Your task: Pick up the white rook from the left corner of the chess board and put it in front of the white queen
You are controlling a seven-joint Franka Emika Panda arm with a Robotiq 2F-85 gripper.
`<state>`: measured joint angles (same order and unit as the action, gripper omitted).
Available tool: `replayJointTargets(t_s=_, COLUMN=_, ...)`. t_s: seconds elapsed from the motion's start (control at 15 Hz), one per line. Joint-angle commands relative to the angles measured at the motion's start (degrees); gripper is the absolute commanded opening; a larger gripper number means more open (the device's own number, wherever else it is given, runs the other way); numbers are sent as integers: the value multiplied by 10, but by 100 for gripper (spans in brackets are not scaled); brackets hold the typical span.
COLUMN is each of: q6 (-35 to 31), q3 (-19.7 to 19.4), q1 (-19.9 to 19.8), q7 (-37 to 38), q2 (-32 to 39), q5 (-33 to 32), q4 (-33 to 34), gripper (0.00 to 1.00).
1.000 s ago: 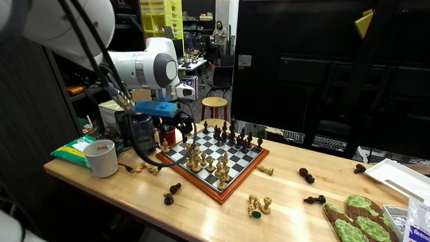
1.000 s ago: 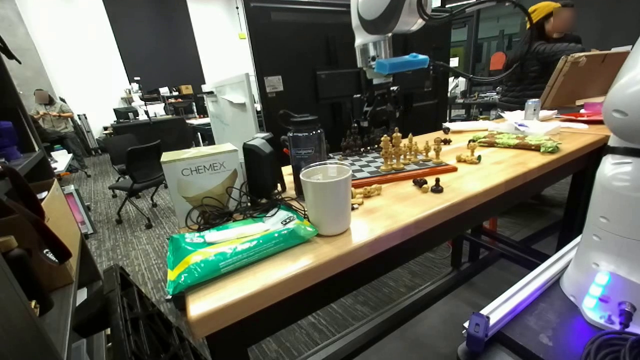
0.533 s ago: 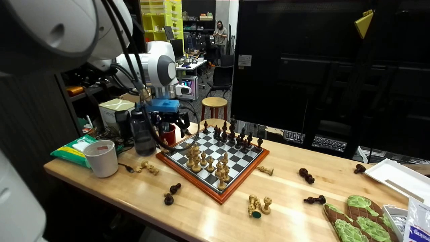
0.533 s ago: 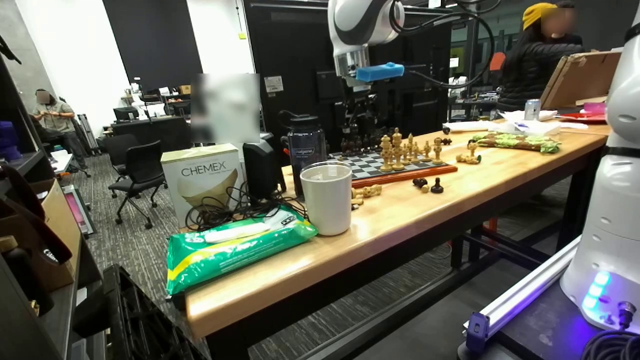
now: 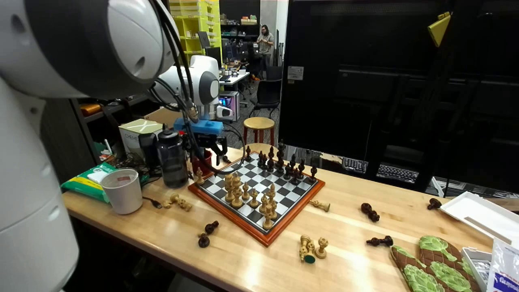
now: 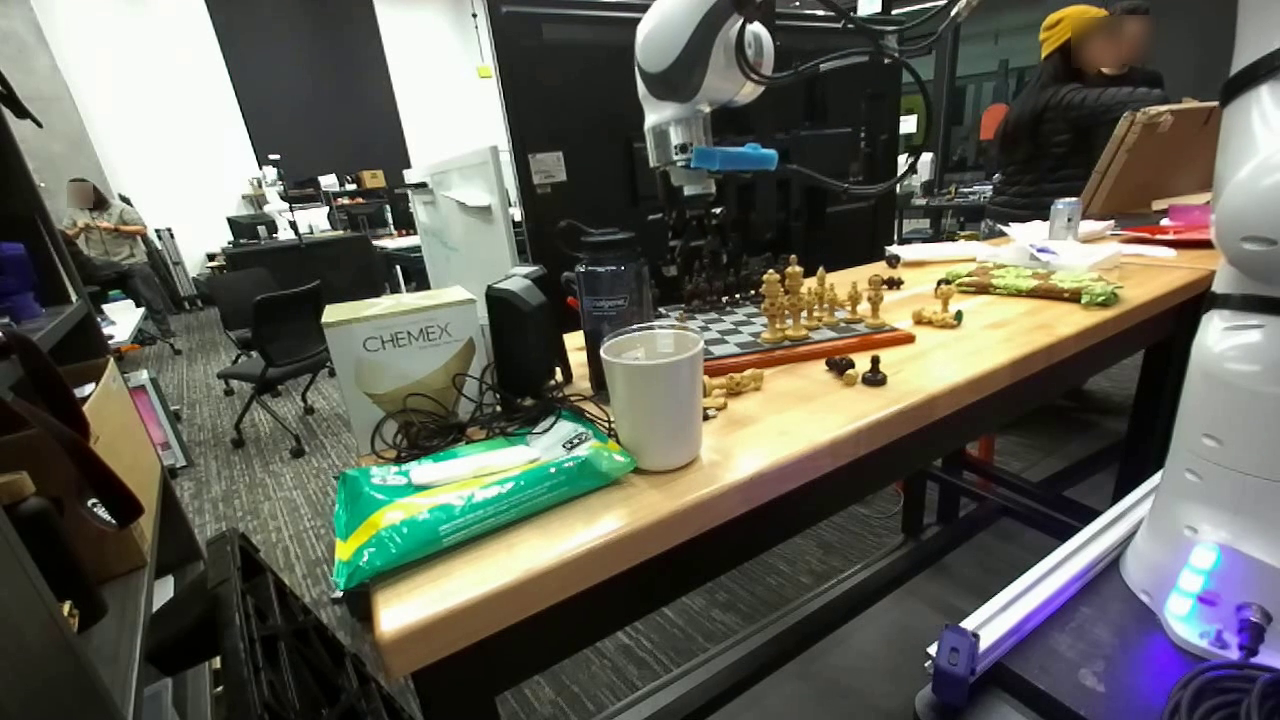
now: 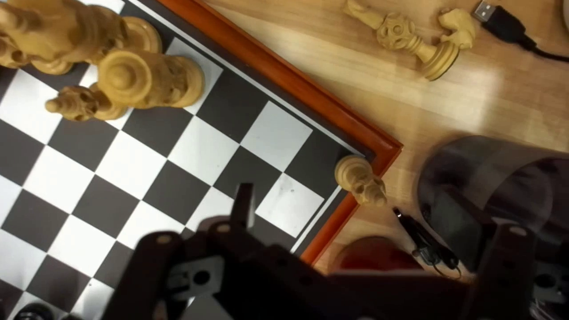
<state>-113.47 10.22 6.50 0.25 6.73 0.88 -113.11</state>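
**Your arm [image 5: 77,46] crowds farther into an exterior view than half a second ago**

Your wrist [image 6: 678,130] hangs with the gripper [image 7: 349,204] pointing down above the chess board [image 7: 131,153], near its corner. The fingers [image 7: 243,206] stand wide apart. The white rook [image 7: 361,180] is upright below them at that corner; the wrist view shows it in the gap, clear of both. The chess board spreads beneath one finger, while the other shows against the dark bottle [image 7: 449,160], how near you cannot tell. The red cup [image 7: 375,253] sits below the gripper, partly hidden.
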Motion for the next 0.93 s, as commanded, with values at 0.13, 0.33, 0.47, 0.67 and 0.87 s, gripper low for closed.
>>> replayJointTargets(t_s=0.13, q6=36, q3=-4, q1=9, q7=-30, q2=32, q5=24, q4=41, gripper=100)
replayJointTargets(t_s=0.33, q6=37, q3=-5, q1=8, q7=-36, q2=42, q5=25, q4=44, gripper=100)
replayJointTargets(t_s=0.47, q6=38, q3=-4, q1=8, q7=-38, q2=46, q5=28, q4=43, gripper=100)
replayJointTargets(t_s=0.67, q6=37, q3=-4, q1=7, q7=-43, q2=51, q5=30, q4=41, gripper=100)
replayJointTargets(t_s=0.87, q6=35, q3=-4, q1=7, q7=-46, q2=57, q5=30, q4=39, gripper=100)
